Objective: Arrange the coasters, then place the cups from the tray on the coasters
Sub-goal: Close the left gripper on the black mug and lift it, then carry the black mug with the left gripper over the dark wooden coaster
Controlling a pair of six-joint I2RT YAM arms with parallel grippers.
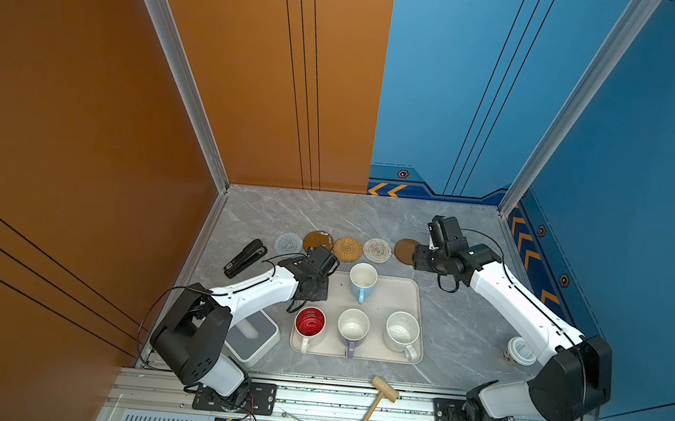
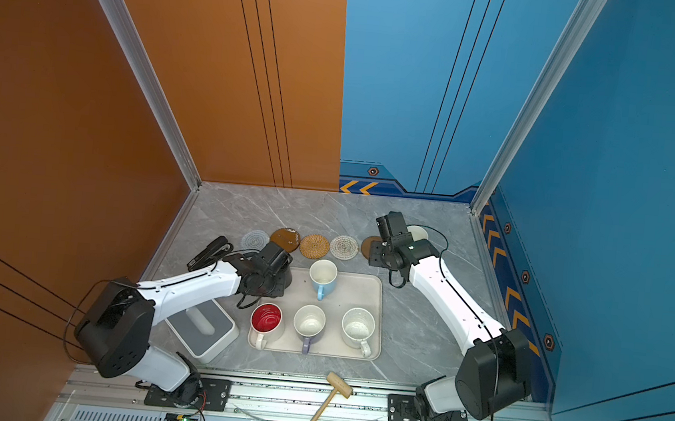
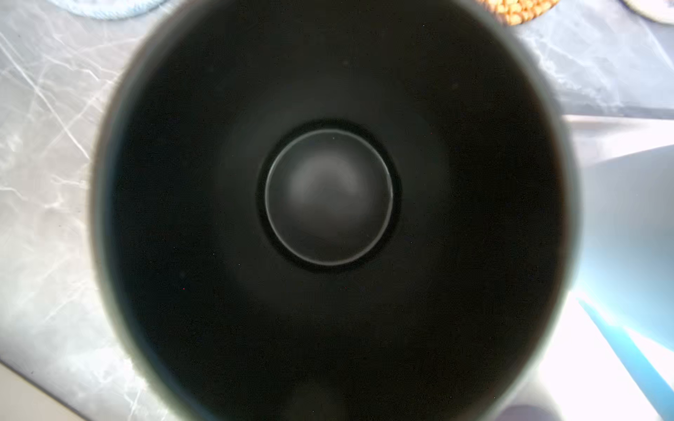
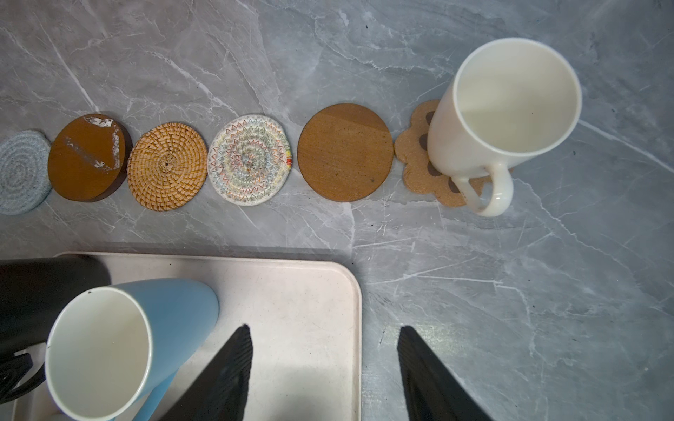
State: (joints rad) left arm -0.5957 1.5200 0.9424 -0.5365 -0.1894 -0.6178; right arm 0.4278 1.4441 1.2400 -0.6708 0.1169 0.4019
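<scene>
A black cup (image 3: 328,197) fills the left wrist view, seen straight down its inside. It stands at the far left corner of the cream tray (image 1: 395,295), beside the light blue cup (image 1: 362,282). My left gripper (image 1: 312,287) sits right over the black cup and its jaws are hidden. A red-inside cup (image 1: 309,323), a lavender cup (image 1: 353,328) and a speckled cream cup (image 1: 401,333) stand along the tray's near side. Behind the tray lie several coasters (image 4: 167,166) in a row. A white cup (image 4: 510,116) rests on the paw coaster (image 4: 415,164). My right gripper (image 4: 324,339) hangs open and empty over the tray's far right corner.
A black stapler (image 1: 244,258) lies left of the tray. A white-and-grey square device (image 1: 253,337) sits under the left arm. At the right, beside the right arm, stands a white-lidded jar (image 1: 520,351). A wooden mallet (image 1: 373,406) lies across the front rail.
</scene>
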